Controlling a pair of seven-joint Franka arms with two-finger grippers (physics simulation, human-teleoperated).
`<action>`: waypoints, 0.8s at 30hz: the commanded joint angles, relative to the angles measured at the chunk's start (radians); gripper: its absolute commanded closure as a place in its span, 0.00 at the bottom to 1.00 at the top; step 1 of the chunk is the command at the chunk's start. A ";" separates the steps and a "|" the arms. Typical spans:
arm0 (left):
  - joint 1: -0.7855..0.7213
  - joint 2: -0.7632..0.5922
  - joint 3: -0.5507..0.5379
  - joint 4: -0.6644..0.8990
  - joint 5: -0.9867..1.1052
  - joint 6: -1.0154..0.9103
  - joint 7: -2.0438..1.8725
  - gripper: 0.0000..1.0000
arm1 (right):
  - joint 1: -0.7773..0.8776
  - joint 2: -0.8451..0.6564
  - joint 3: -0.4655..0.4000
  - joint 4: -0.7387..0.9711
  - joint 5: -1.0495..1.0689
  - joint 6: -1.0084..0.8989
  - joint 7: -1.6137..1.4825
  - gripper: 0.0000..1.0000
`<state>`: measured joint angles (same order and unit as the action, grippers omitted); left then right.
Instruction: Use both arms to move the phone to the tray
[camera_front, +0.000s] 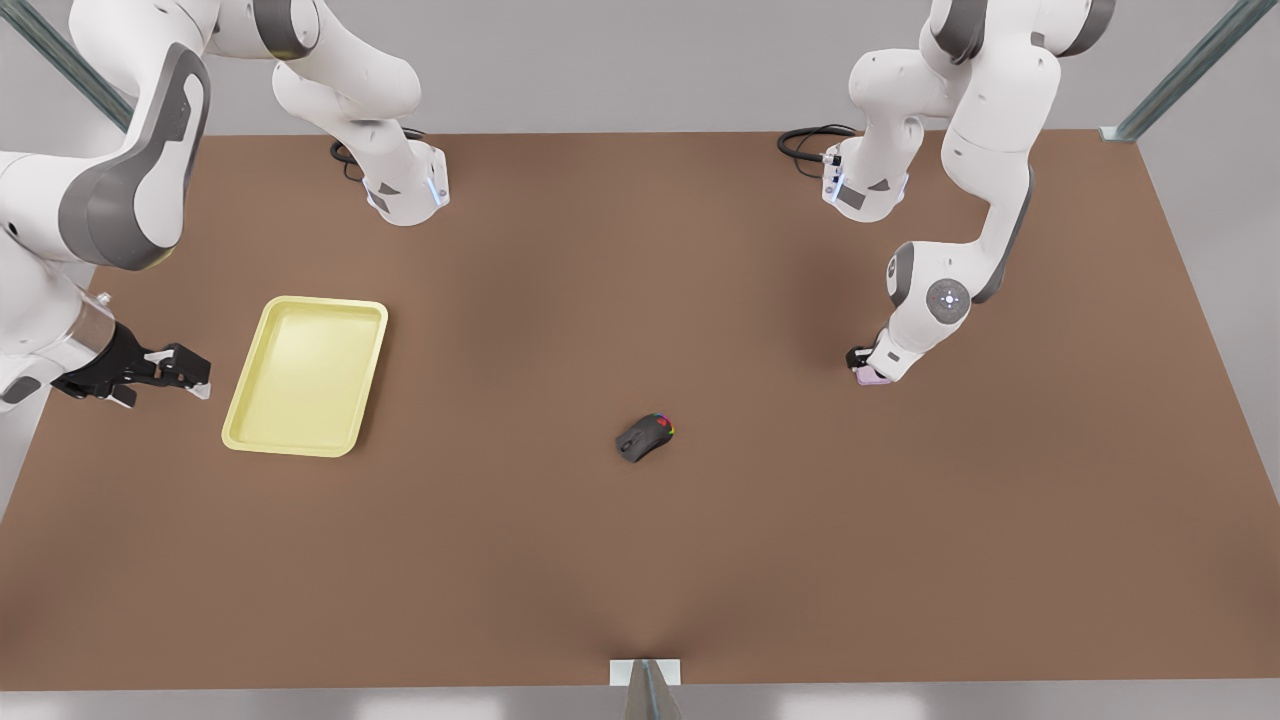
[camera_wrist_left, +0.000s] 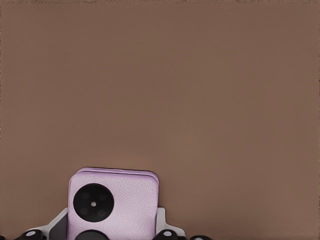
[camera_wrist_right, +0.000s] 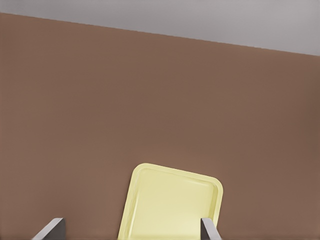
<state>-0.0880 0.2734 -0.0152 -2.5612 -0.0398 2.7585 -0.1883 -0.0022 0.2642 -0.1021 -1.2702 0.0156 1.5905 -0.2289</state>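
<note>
The pale pink phone (camera_wrist_left: 127, 200) lies flat on the brown table (camera_front: 640, 560), its black lens facing up. In the front view it peeks out at the right (camera_front: 868, 379), under my left gripper (camera_front: 866, 368). That gripper is lowered onto it, with fingers (camera_wrist_left: 59, 222) pressed against both sides. The pale yellow tray (camera_front: 305, 375) sits at the front view's left and holds nothing. My right gripper (camera_front: 200, 378) hovers just left of the tray, open, its fingers (camera_wrist_right: 210, 229) wide apart and pointing toward the tray (camera_wrist_right: 172, 205).
A black computer mouse (camera_front: 645, 437) with coloured lights lies near the table's middle, between the phone and the tray. Both arm bases (camera_front: 410, 195) stand at the far edge with coiled cables.
</note>
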 joint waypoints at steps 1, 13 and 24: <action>-0.001 -0.006 0.000 0.006 -0.002 -0.008 0.000 0.21 | 0.001 0.000 -0.001 0.000 0.001 0.000 -0.001 0.00; -0.401 0.191 -0.003 0.676 -0.002 -0.491 -0.214 0.21 | 0.001 -0.003 -0.001 0.000 -0.002 -0.004 -0.001 0.00; -0.748 0.688 0.003 1.480 0.055 -0.728 -0.442 0.21 | 0.001 0.001 0.001 0.000 0.001 0.000 -0.001 0.00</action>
<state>-0.8218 0.9422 -0.0127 -1.1149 -0.0031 2.1420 -0.3980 -0.0015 0.2656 -0.1010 -1.2706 0.0150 1.5900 -0.2295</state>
